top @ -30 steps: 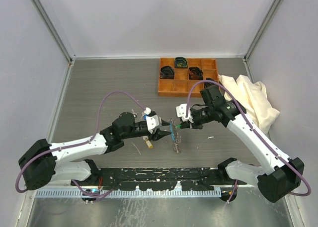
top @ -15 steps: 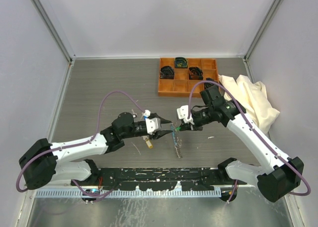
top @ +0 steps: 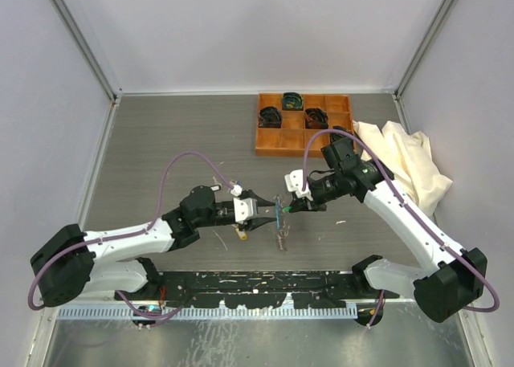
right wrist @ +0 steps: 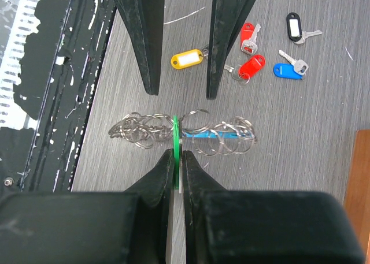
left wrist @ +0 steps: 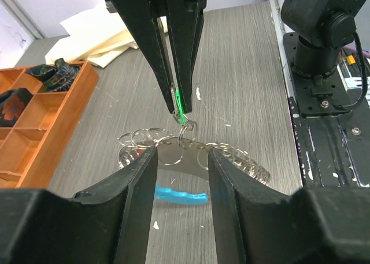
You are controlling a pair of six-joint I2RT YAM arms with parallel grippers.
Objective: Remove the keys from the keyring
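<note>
While the right gripper (right wrist: pixel 176 155) clamps the green key tag (right wrist: pixel 176 134) edge-on, the keyring (right wrist: pixel 139 130) sits just under its fingertips, linked to that tag. The left gripper (left wrist: pixel 182 154), facing it, has its fingers apart, just short of the coil. Beyond the left fingers lie a yellow-tagged key (right wrist: pixel 187 59), red-tagged keys (right wrist: pixel 252 64), a blue-tagged key (right wrist: pixel 287 71) and a black-tagged key (right wrist: pixel 294 27).

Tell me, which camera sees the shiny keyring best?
The right wrist view: the keyring shows end to end, crossed only by the green tag. The left wrist view hides part behind its fingers; the top view shows it tiny.
</note>
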